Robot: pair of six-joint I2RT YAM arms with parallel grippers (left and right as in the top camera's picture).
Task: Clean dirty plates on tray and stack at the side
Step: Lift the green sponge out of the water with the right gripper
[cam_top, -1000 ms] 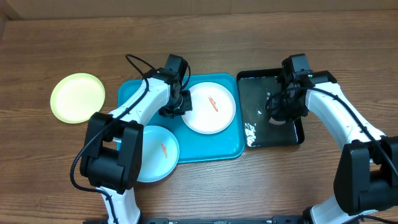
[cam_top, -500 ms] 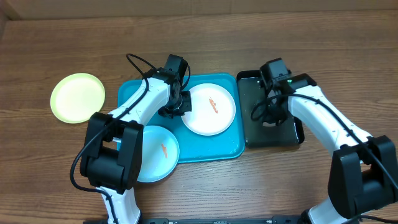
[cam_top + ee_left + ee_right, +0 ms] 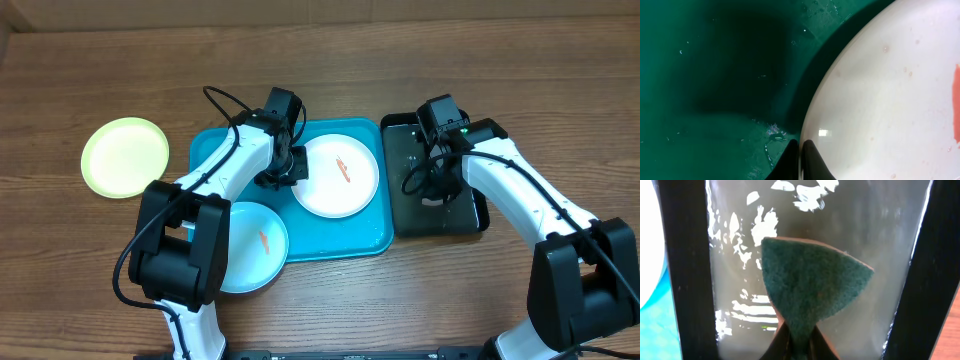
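Pinching white plate (image 3: 880,90) rim — left end effector (image 3: 800,146).

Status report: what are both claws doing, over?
Left gripper shut on round white plastic plate, smeared orange. Right gripper shut on green sponge over glossy black tray. No obstruction.

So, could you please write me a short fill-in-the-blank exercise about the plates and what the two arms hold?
1. The right fingers pinch a green ___ above the black tray.
2. The left fingers grip the rim of the ___ plate on the turquoise tray.
3. Orange smears show on ___ of the three plates; the yellow-green plate shows none.
Missing words: sponge; white; two.
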